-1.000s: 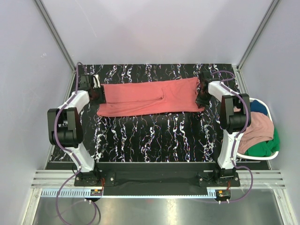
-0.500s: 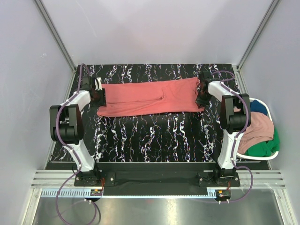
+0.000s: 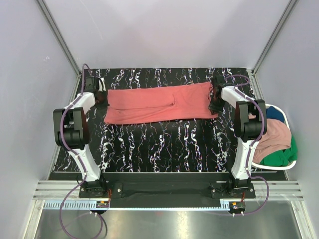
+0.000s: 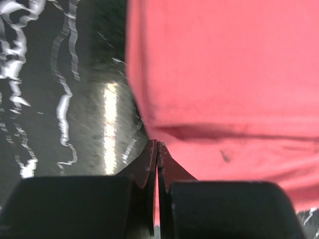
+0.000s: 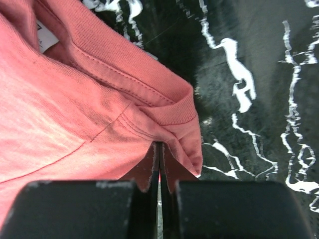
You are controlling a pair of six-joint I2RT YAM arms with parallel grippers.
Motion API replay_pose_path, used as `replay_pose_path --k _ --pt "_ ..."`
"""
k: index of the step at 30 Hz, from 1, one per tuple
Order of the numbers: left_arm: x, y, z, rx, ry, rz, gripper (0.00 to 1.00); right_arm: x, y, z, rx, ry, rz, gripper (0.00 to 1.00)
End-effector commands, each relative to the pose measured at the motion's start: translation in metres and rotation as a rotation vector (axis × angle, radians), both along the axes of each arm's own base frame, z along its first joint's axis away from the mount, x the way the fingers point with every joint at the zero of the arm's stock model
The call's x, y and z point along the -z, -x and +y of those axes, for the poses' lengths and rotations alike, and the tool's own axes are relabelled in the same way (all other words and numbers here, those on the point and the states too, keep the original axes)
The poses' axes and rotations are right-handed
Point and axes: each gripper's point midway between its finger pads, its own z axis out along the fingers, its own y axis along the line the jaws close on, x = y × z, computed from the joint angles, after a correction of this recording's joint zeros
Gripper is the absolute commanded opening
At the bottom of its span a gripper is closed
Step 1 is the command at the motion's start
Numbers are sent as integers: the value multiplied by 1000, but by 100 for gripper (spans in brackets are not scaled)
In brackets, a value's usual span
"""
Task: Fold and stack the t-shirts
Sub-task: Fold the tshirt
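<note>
My left pincer (image 4: 157, 149) and right pincer (image 5: 159, 149) are closed at the coral-red cloth t-shirt's (image 3: 159, 102) ends, but I cannot see whether either has caught the cloth. The white plastic basket (image 3: 275, 106) beyond the right pincer holds crumpled shirts (image 3: 273, 137).

The table (image 3: 164, 144) is a black slab veined with white marbled streaks, filling the middle of the overhead frame. One shirt (image 3: 159, 103) lies directly on it. The shirt is coral-red and folded into a long band running left to right across the upper part of the table. Its lower left corner dips a little further down the frame than the rest, and a crease shows just right of its middle. In the right wrist view its ribbed collar and a stitched seam lie bunched on the table. In the left wrist view its edge covers the right side, with glossy table on the left.
</note>
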Motion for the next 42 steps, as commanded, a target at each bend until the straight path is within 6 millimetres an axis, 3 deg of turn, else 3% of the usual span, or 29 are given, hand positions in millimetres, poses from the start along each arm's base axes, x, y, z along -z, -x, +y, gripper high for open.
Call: replay_pose_path --k 1,5,8,9,11,15,19,25,35,39,40,42 --pt "-6 -15 24 -107 -9 -21 0 8 2 -29 50 108 12 0" --pt "2 -14 22 -98 18 -12 0 4 -1 -30 49 105 -1 0" --pt "-7 -14 17 -66 32 -47 1 0 -2 -29 45 102 -11 0" --pt "-13 -16 16 -55 36 -71 14 -1 -3 -28 43 102 -14 0" --pt "-26 -15 12 -20 46 -112 29 -1 -3 -28 40 100 -12 0" --pt "-38 -15 0 52 102 -153 36 -1 -3 -27 38 94 -15 0" --pt "-29 -13 -11 97 152 -130 45 -1 -4 -26 36 88 -14 0" --pt "-4 -13 -16 108 179 -67 47 -2 -5 -26 37 88 -19 0" --pt "5 -16 -20 125 168 -59 43 -2 -7 -26 36 89 -25 0" --pt "5 -17 -20 117 171 -61 17 -1 -7 -26 36 91 -22 0" --pt "5 -18 -19 111 171 -60 5 0 -7 -27 36 91 -20 0" --pt "3 -19 -17 100 161 -64 0 1 -7 -27 38 96 -18 0"
